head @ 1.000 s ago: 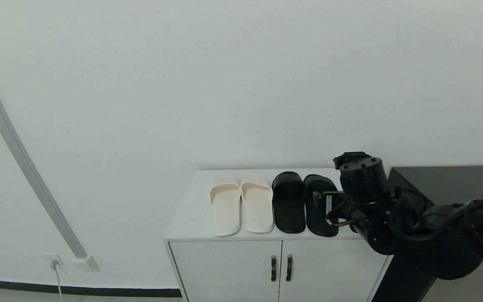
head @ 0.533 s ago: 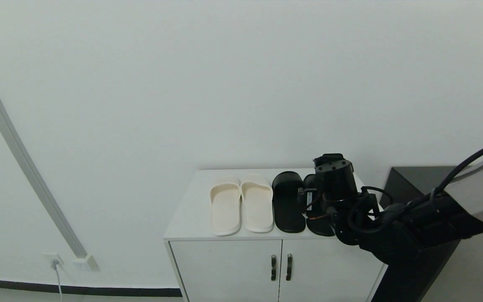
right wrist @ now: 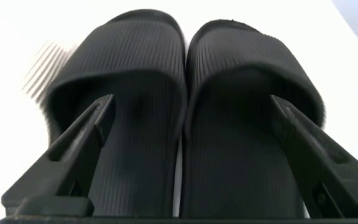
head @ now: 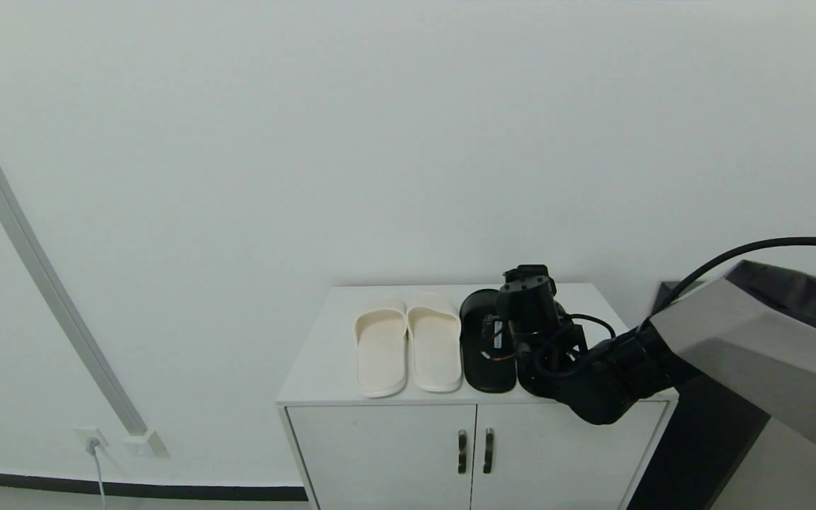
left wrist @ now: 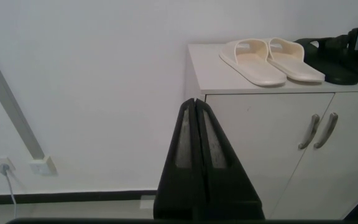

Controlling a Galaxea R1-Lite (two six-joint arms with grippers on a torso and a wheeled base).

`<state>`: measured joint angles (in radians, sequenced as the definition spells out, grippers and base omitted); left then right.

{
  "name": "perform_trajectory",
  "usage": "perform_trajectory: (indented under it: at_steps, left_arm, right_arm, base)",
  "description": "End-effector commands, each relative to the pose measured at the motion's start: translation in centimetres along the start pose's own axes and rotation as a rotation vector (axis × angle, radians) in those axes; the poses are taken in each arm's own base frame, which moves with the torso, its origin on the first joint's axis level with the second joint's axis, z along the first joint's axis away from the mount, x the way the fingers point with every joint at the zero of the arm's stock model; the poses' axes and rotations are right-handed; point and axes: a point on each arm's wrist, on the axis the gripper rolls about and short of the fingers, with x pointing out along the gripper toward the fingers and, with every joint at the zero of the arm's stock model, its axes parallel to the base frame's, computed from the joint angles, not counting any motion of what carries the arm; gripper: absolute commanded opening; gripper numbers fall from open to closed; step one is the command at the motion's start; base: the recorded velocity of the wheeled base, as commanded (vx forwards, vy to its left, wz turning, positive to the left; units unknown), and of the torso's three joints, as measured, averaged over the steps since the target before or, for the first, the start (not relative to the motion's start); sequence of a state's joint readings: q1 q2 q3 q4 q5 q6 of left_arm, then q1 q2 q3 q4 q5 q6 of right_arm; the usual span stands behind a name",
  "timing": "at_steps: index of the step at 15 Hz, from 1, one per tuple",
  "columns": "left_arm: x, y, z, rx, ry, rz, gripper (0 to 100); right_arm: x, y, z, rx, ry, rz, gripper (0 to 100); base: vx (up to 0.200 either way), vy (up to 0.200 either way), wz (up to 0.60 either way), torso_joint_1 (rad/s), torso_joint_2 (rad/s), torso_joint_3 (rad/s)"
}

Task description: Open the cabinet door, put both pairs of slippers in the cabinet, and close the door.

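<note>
A white cabinet (head: 380,453) stands against the wall with both doors closed, its two dark handles (head: 474,451) side by side at the middle. On its top (head: 323,368) lie a pair of white slippers (head: 408,346) and, to their right, a pair of black slippers (head: 486,354). My right arm's wrist (head: 530,312) hangs over the black pair and hides most of the right one. My right gripper (right wrist: 191,155) is open wide, its fingers straddling both black slippers (right wrist: 185,106). My left gripper (left wrist: 196,137) is shut and empty, off to the left of the cabinet.
A black piece of furniture (head: 691,453) stands right of the cabinet. On the wall to the left run a slanted grey conduit (head: 32,262) and a socket with a plugged cable (head: 91,445). The floor left of the cabinet is free.
My right arm has swung left and forward over the cabinet top, from beside the right black slipper to above the black pair. The slippers and doors have not moved.
</note>
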<state>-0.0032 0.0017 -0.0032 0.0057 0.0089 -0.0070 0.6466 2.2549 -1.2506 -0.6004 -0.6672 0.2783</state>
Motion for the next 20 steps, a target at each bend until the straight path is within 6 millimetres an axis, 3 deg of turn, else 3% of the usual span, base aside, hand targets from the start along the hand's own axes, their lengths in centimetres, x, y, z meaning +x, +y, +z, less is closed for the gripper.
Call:
perform_trajectory:
  at_steps: [1,9,14,15,20]
  left_arm:
    - [0.0,0.0,0.0,-0.002,0.002,0.000,0]
    - [0.0,0.0,0.0,-0.004,0.002,0.000,0]
    - [0.0,0.0,0.0,-0.004,0.002,0.000,0]
    - [0.0,0.0,0.0,-0.004,0.002,0.000,0]
    - [0.0,0.0,0.0,-0.004,0.002,0.002,0]
  right_arm:
    - [1.6,0.1,-0.8,0.003,0.006,-0.017,100]
    - [4.2,0.6,-1.4,0.041,-0.031,-0.029,100]
    - [4.8,0.6,-1.5,0.044,-0.038,-0.044,100]
    - [4.8,0.6,-1.5,0.044,-0.039,-0.047,0]
    - [4.9,0.4,-1.6,0.038,-0.036,-0.057,0]
  base:
    - [0.000,0.000,0.00,0.000,0.00,0.000]
    - [0.000,0.000,0.00,0.000,0.00,0.000]
    - [0.000,0.000,0.00,0.000,0.00,0.000]
    - [0.000,0.000,0.00,0.000,0.00,0.000]
    - [0.000,0.000,0.00,0.000,0.00,0.000]
